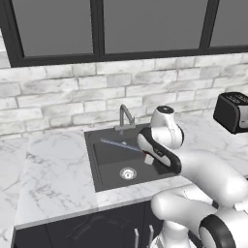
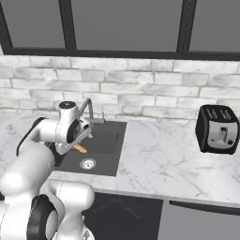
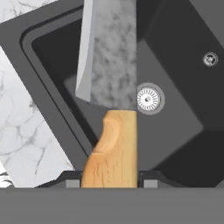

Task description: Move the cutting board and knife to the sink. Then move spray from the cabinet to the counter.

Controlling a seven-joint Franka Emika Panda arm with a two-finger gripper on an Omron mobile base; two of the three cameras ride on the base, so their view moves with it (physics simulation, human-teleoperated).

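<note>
Marble counter (image 1: 53, 169) (black sink (image 1: 104, 167) inset)

The sink (image 1: 99, 164) basin lay open at frame centre, only its drain (image 1: 128, 173) on the floor. The faucet (image 1: 125, 116) stood at its back rim. A toaster (image 2: 218, 128) blocked the counter (image 2: 159, 159) at far right.

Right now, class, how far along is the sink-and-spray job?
Done: nothing I can confirm; I cannot make out a board in the sink.
In hand: the gripper holds the knife by its handle, over the basin.
Left: release the knife, then bring the spray to the counter.
</note>
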